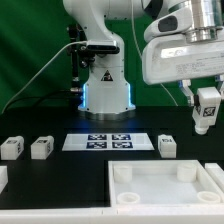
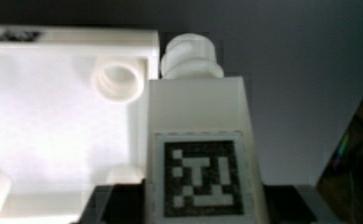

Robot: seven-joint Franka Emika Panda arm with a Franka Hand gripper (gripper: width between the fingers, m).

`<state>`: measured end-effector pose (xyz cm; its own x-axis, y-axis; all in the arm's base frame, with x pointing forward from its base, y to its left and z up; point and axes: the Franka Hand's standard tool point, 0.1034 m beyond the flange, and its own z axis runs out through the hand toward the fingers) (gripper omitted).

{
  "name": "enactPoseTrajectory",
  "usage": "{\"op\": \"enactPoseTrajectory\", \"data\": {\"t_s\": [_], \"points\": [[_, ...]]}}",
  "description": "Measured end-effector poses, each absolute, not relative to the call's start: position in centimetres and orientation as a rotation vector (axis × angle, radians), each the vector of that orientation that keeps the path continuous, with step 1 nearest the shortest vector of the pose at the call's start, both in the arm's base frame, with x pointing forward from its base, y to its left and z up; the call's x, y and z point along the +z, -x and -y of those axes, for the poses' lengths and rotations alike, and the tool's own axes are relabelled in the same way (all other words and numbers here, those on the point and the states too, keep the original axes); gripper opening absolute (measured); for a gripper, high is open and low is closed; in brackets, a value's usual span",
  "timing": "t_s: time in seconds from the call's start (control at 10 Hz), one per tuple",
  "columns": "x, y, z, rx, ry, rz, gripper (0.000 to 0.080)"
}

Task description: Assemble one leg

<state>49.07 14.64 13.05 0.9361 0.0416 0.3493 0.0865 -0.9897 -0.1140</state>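
— Location of the leg (image 1: 205, 112)?
— Raised off the table (image 1: 60, 178) at the exterior view's right, over the edge of the panel (image 1: 165, 186).
— Relative to the fingers?
— Between them, tag face outward.
— State of the gripper (image 1: 205, 100)?
— Narrowed, clamping the leg's sides.

No legible text; coded tag (image 2: 204, 178) on leg (image 2: 196, 105)
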Motion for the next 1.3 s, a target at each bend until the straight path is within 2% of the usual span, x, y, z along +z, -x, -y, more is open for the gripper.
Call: {"op": "enactPoseTrajectory", "data": {"t_s": [0.1, 0.2, 0.4, 0.6, 1.0, 1.1, 1.3], "points": [[13.3, -49.7, -14.1, -0.509, 2.981, 0.171, 0.0293], [14.8, -52.5, -12.9, -0.587, 2.976, 0.222, 0.0293], [15.7, -56.0, -11.5, -0.669, 2.972, 0.3, 0.0294], [16.2, -57.0, -11.8, -0.661, 2.969, 0.302, 0.0294], [15.9, -56.8, -11.8, -0.652, 2.972, 0.302, 0.0294], [15.3, -57.4, -11.2, -0.674, 2.971, 0.314, 0.0294], [14.3, -60.7, -10.6, -0.699, 2.963, 0.282, 0.0294]]}}
